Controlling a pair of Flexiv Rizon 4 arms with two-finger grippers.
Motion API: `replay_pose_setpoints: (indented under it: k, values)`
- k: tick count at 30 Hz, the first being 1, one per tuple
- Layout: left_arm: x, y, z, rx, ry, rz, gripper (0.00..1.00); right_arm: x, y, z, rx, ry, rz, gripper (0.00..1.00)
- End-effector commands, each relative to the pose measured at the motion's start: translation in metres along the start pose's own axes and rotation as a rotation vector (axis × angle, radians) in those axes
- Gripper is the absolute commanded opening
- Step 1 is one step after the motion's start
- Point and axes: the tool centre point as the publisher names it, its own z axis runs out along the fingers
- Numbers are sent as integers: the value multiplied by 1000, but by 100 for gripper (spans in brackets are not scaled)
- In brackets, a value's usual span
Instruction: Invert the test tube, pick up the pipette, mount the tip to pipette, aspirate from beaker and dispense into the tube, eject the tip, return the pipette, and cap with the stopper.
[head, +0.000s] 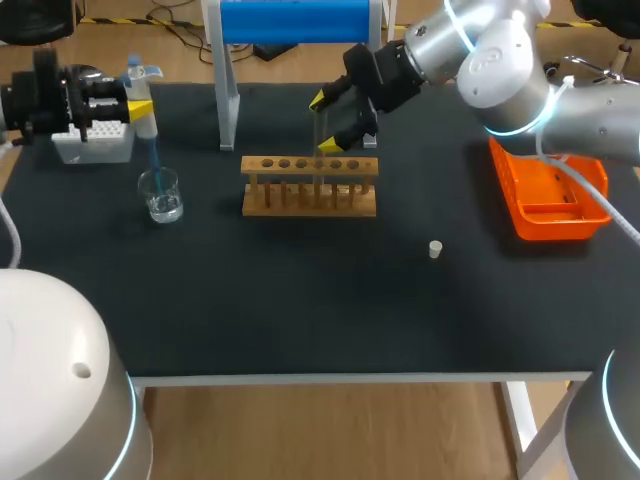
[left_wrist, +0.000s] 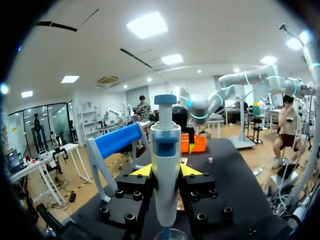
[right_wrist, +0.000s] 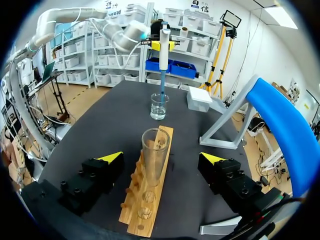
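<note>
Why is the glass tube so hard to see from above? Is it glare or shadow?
Neither, mostly. In the head view the clear test tube nearly vanishes against the black table, where shadows barely show, and the beaker shows only by pale glints. In the right wrist view the same test tube stands out, its rim catching light between the fingers of the open right hand.

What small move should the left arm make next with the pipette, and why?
Probably aspirate now: the left end effector holds the pipette upright with its blue tip inside the beaker, while the test tube stands open in the rack.
</note>
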Motion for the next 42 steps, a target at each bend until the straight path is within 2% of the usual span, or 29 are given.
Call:
replay_pose_setpoints:
  k: [1, 14, 20, 26, 33, 42]
  values:
    - [6, -12, -1, -22, -12, -2, 0, 0, 0, -1, 2, 3, 0, 100]
    - [4, -43, 0, -46, -35, 20, 0, 0, 0, -1, 2, 3, 0, 100]
    - [2, -77, 0, -65, -80, 28, 0, 0, 0, -1, 2, 3, 0, 100]
    - [2, -121, 5, -63, -67, 38, 0, 0, 0, -1, 2, 3, 0, 100]
    - [-1, -167, 33, -54, -16, 32, 0, 0, 0, -1, 2, 3, 0, 100]
    - [-8, -219, 99, -3, 61, 65, 0, 0, 0, -1, 2, 3, 0, 100]
